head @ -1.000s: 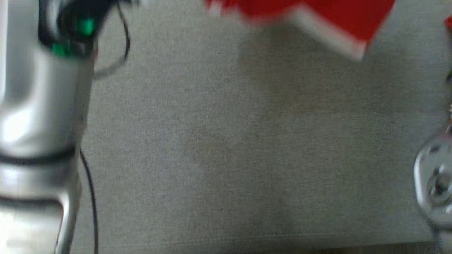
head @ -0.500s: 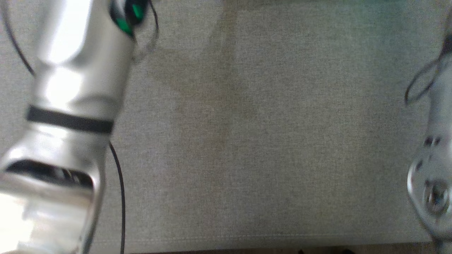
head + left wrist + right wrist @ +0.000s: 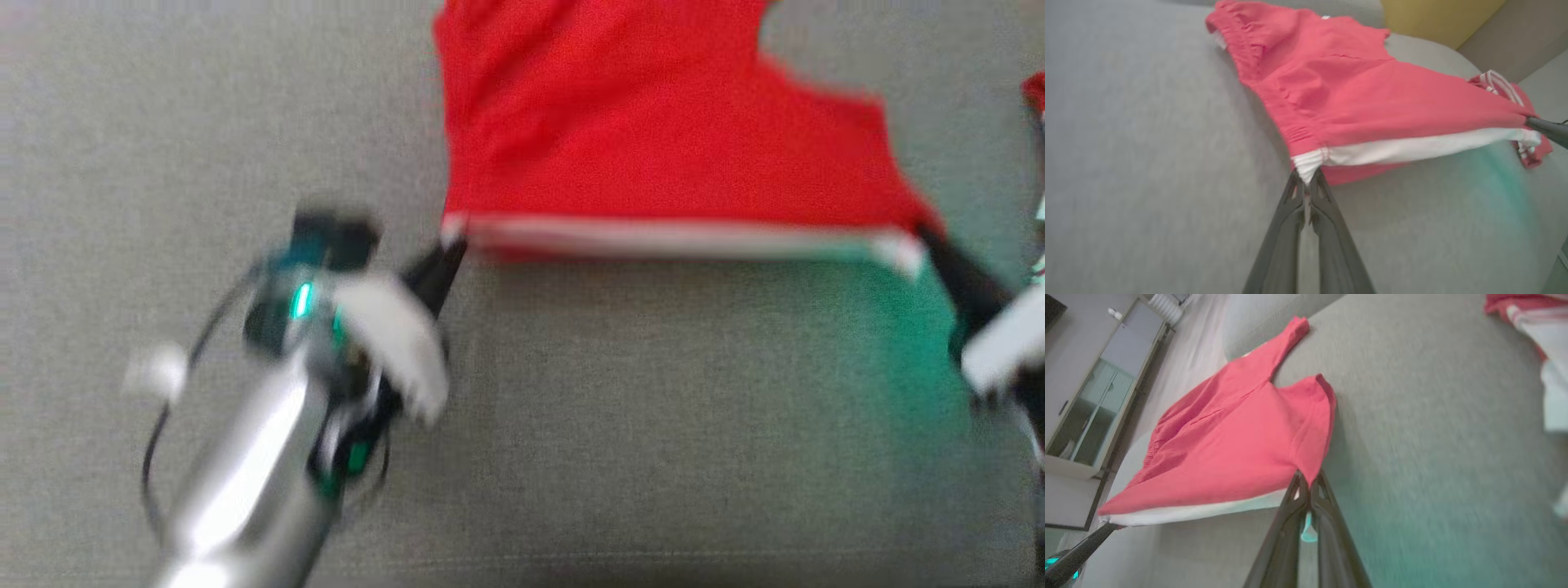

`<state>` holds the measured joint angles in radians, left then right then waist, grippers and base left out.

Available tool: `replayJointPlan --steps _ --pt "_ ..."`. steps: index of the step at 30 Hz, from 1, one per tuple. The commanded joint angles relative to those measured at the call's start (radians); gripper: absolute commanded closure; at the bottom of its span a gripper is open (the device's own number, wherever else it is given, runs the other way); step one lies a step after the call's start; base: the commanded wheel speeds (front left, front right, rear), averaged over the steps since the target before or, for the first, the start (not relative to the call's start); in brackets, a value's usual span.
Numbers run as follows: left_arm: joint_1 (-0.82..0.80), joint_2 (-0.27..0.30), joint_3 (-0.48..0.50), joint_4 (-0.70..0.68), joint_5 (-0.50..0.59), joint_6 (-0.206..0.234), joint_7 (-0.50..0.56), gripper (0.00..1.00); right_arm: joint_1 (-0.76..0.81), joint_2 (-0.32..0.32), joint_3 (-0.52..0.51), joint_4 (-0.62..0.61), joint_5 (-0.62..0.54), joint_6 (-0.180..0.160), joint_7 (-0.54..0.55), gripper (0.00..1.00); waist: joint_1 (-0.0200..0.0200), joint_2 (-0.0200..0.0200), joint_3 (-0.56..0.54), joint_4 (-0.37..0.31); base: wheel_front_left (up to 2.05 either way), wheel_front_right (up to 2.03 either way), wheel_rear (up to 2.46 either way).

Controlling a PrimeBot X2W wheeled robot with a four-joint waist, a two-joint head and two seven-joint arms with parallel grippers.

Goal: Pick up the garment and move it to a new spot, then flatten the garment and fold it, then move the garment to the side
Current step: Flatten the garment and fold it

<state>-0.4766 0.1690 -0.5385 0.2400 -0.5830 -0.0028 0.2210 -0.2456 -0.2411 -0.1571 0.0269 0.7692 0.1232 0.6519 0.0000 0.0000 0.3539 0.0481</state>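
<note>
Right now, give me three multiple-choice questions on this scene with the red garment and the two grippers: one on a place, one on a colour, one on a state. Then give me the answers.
1. Where does the left gripper pinch the red cloth garment?
A) in the middle of the cloth
B) at a corner of its white band
C) nowhere, it hangs apart

2. What colour is the woven fabric surface under the garment?
A) grey
B) brown
C) blue

3. How does the band lie between that gripper and the right gripper?
A) bunched in a heap
B) folded double
C) pulled out straight

Answers:
1 B: the left wrist view shows the fingertips shut on the band's corner.
2 A: grey weave shows all around the garment.
3 C: the band runs in a straight line from one gripper to the other.
</note>
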Motion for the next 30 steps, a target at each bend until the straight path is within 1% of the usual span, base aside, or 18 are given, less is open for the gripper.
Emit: replayJointPlan --steps 1,2,3,4,5,9,11,13,16,19,24,30 --pt "0.093 0.049 0.035 -0.106 -0.006 0.031 -0.006 1.00 0.081 -0.022 -0.008 -0.106 0.003 0.008 0.038 1.00 0.0000 0.0000 -0.061 -0.005 0.00 0.00 0.00" --pt "0.164 0.064 0.035 -0.157 -0.016 0.047 -0.002 1.00 0.143 -0.020 -0.023 -0.151 0.003 0.008 0.062 1.00 0.0000 0.0000 -0.077 -0.002 0.00 0.00 0.00" --pt "0.164 0.064 0.035 -0.157 -0.016 0.047 -0.002 1.00 0.143 -0.020 -0.023 -0.151 0.003 0.008 0.062 1.00 0.0000 0.0000 -0.077 -0.002 0.00 0.00 0.00" --pt "0.299 0.084 0.032 -0.258 -0.035 0.082 0.006 1.00 0.263 -0.003 -0.062 -0.239 0.007 0.008 0.112 1.00 0.0000 0.0000 -0.104 0.003 0.00 0.00 0.00" --pt "0.299 0.084 0.032 -0.258 -0.035 0.082 0.006 1.00 0.263 -0.003 -0.062 -0.239 0.007 0.008 0.112 1.00 0.0000 0.0000 -0.104 0.003 0.00 0.00 0.00" --pt "0.523 0.105 0.021 -0.441 -0.074 0.147 0.015 1.00 0.471 0.041 -0.118 -0.411 0.023 0.008 0.216 1.00 0.0000 0.0000 -0.133 0.011 0.00 0.00 0.00" --pt "0.590 0.108 0.024 -0.516 -0.088 0.171 0.010 1.00 0.525 0.067 -0.145 -0.474 0.032 0.008 0.249 1.00 0.0000 0.0000 -0.131 0.016 0.00 0.00 0.00" --pt "0.623 0.105 0.029 -0.569 -0.100 0.186 0.006 1.00 0.534 0.084 -0.167 -0.506 0.031 0.008 0.272 1.00 0.0000 0.0000 -0.123 0.023 0.00 0.00 0.00" --pt "0.614 0.094 0.035 -0.614 -0.116 0.190 0.010 1.00 0.482 0.092 -0.176 -0.511 0.021 0.008 0.300 1.00 0.0000 0.0000 -0.101 0.037 0.00 0.00 0.00" --pt "0.564 0.064 0.039 -0.631 -0.140 0.188 0.024 1.00 0.368 0.080 -0.170 -0.482 0.002 0.008 0.332 1.00 0.0000 0.0000 -0.069 0.055 0.00 0.00 0.00" --pt "0.442 0.011 0.048 -0.604 -0.176 0.175 0.050 1.00 0.127 0.077 -0.175 -0.354 -0.023 0.008 0.419 1.00 0.0000 0.0000 -0.020 0.102 0.00 0.00 0.00" --pt "0.285 -0.053 0.043 -0.537 -0.183 0.165 0.062 1.00 -0.146 0.053 -0.213 -0.176 -0.102 0.008 0.496 1.00 0.0000 0.0000 0.036 0.171 0.00 0.00 0.00"
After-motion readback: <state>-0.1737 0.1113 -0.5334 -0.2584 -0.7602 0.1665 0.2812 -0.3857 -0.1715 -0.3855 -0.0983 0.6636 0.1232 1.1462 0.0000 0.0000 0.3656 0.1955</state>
